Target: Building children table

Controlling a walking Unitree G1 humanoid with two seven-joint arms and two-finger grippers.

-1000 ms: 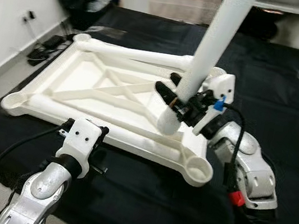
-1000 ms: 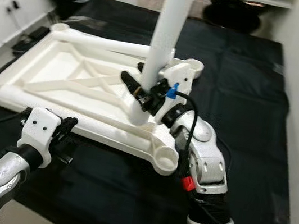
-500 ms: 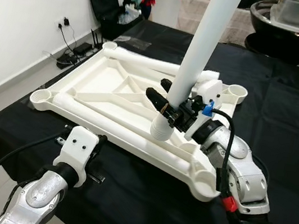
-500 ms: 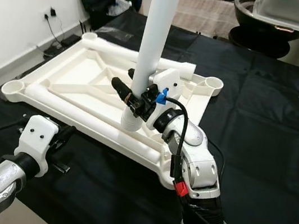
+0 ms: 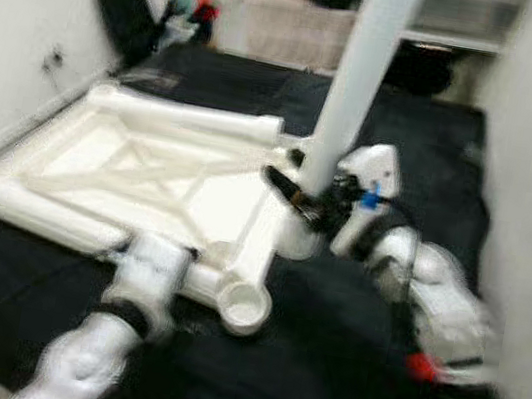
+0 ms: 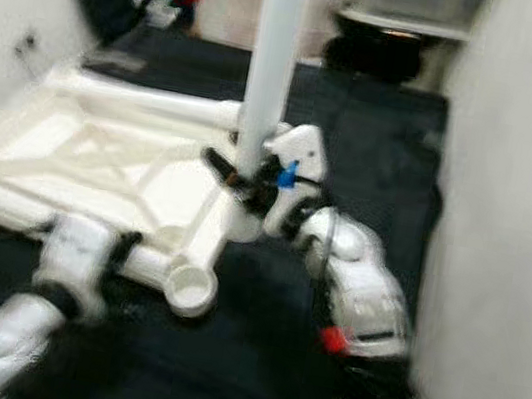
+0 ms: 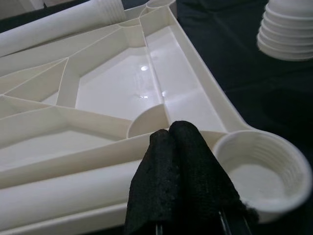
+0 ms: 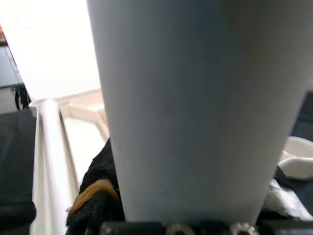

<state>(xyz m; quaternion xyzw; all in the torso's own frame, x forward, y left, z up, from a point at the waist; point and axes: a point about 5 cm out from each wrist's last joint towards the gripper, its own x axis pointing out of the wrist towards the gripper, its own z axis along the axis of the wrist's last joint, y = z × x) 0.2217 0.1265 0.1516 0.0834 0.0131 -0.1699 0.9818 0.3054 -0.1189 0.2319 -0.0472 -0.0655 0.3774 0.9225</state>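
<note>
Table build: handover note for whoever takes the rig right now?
Right gripper: shut on the white table leg, held about upright, its threaded end hanging over the black cloth just off the tabletop's edge.
Left gripper: fingers pressed together, empty, at the tabletop's near edge beside the near corner socket.
Upturned white tabletop lies on the cloth; a second leg lies along its far side.
Done: one leg picked up.
Left: no leg is seated in a socket yet. Head views are blurred.

White moulded plastic tabletop frame (image 7: 146, 93): smooth, glossy. White plastic leg tube (image 5: 360, 83): smooth, matt. Left end effector fingers (image 7: 168, 176): black, rough-textured.
</note>
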